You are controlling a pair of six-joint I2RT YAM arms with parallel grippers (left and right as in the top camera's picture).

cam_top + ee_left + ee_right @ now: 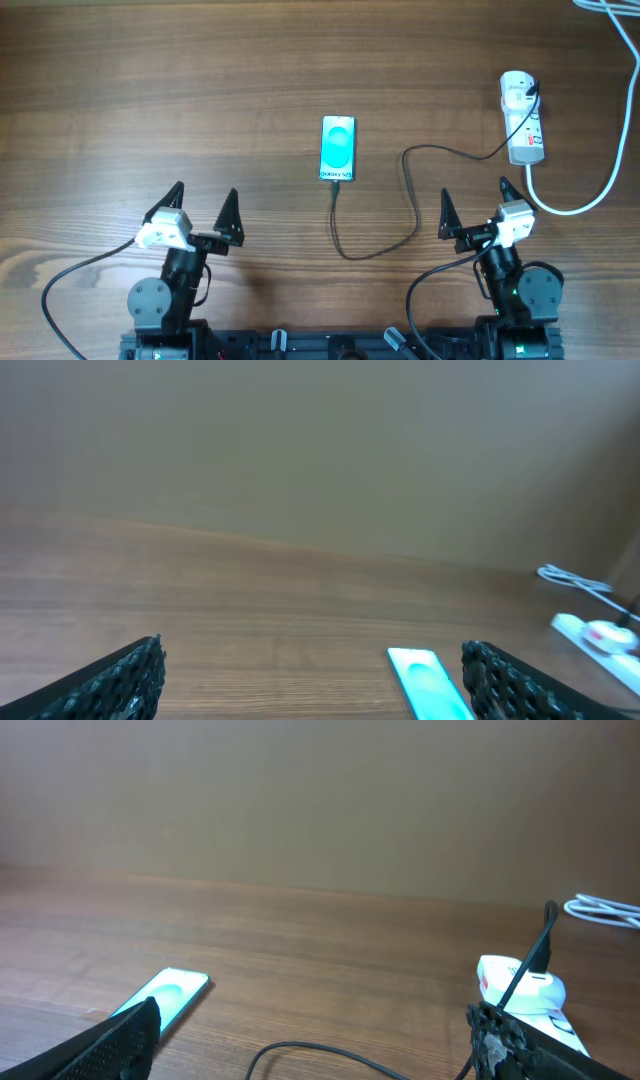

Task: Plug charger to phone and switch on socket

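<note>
We count one phone [338, 149] mid-worktop [150, 80], one charger [331, 218], one power strip [523, 118] near the right edge; left gripper [205, 190] and right gripper [474, 190] gape empty.

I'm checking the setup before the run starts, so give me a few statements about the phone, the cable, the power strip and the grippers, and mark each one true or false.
1. The left gripper and the right gripper are both open and hold nothing. True.
2. The small flat smartphone with the cyan screen lies face up on the brown wooden table. True.
3. The short white power strip sits on the robot's left side. False: it lies at the far right, beyond the right gripper.
4. The thin black cable is pinched in the right gripper. False: it lies loose on the table, looping from the power strip towards the smartphone's near end.
</note>
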